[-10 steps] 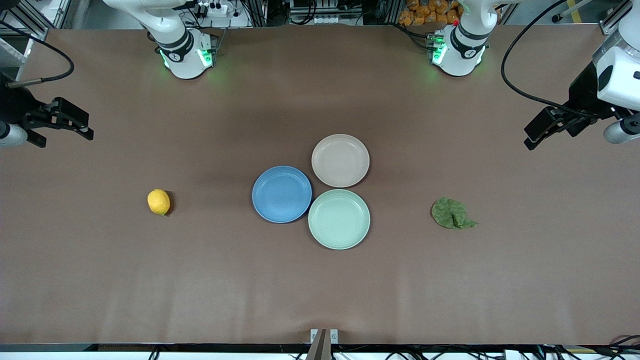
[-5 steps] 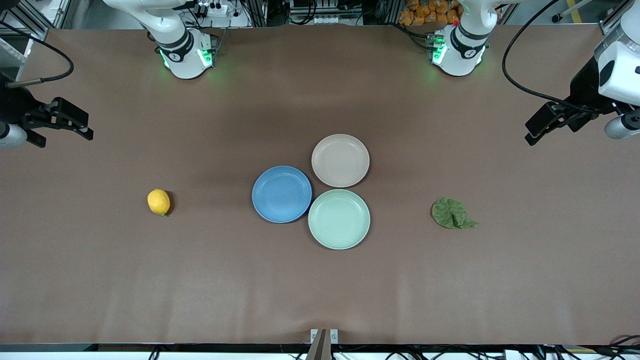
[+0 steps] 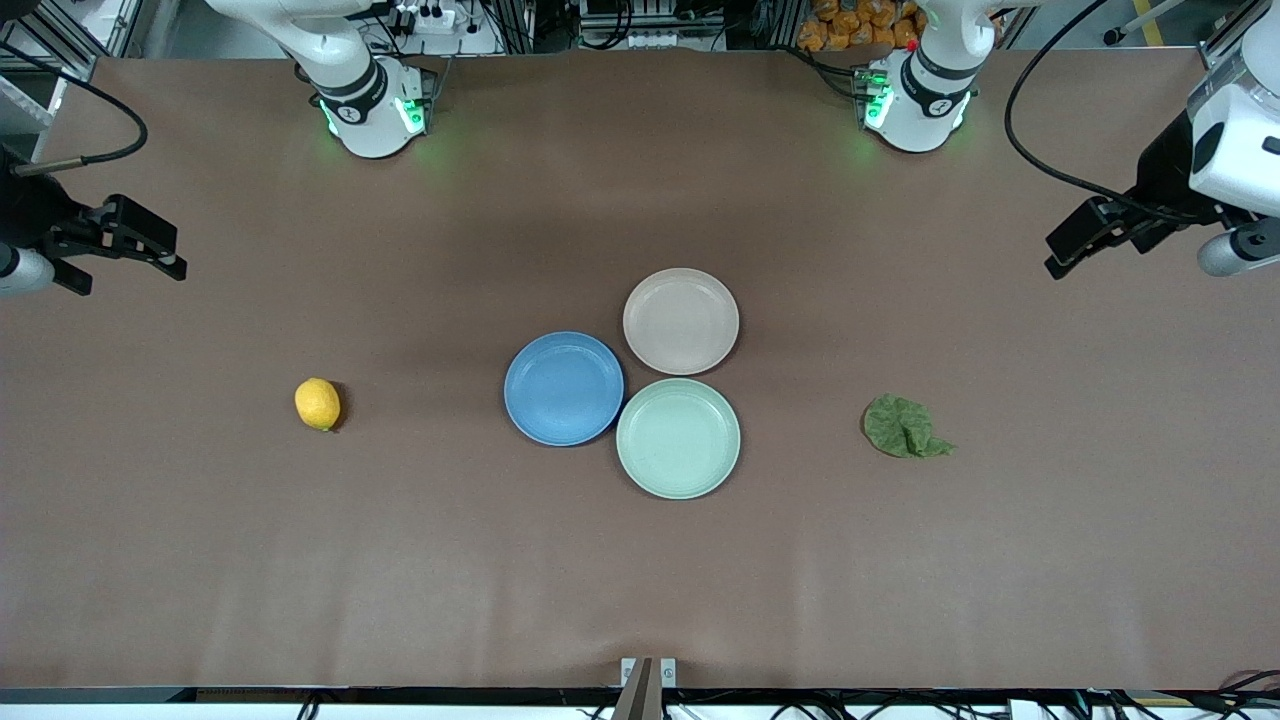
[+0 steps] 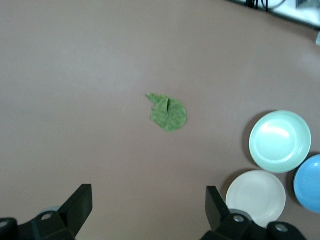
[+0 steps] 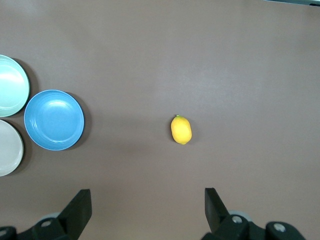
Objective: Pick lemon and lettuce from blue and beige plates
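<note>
Lemon (image 3: 317,404) lies on bare table (image 3: 640,580) toward right arm's end; lettuce (image 3: 905,427) toward left arm's end. Blue plate (image 3: 563,388), beige plate (image 3: 680,321) & mint plate (image 3: 678,438) cluster mid-table, all empty, so task looks done. Right gripper (image 3: 172,256) & left gripper (image 3: 1058,258), jaws wide, hold nothing, parked at table ends. Brown mat; cables, racks along base edge.
</note>
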Robot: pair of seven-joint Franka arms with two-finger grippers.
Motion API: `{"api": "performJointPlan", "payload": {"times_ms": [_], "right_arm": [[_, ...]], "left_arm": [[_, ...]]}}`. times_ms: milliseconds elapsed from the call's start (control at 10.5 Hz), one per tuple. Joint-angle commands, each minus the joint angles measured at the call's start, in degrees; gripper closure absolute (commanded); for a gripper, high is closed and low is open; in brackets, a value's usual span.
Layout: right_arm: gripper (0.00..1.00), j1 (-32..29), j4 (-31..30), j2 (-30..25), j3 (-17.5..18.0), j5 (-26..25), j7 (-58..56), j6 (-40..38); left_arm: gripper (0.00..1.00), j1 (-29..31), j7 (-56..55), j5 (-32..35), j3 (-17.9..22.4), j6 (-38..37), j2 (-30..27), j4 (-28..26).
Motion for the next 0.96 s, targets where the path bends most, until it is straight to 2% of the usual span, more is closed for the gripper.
{"api": "performJointPlan", "payload": {"times_ms": [0, 96, 287, 860], "right_arm": [[0.00, 0.6, -1.3, -1.2, -0.6, -0.3, 0.3, 0.2], [0.00, 0.7, -2.0, -1.2, -0.6, -0.4, 0.3, 0.3], [0.00, 0.8, -2.2, -1.3, -0.6, -0.5, 0.2, -0.1], [0.00, 0.9, -4.5, -2.9, -0.6, -0.6, 0.3, 0.7]], "left_arm": [[0.00, 0.2, 5.3, -2.8, 1.4, -4.0, -0.9, 0.5], [0.00, 0.2, 5.7, -4.2, 3.1, -4.1, -1.6, 0.4], [0.00, 0.2, 11.6, -4.2, 3.4, -4.1, -1.7, 0.4], [0.00, 0.0, 11.7, -3.9, 4.6, -4.1, -1.7, 0.7]]}}
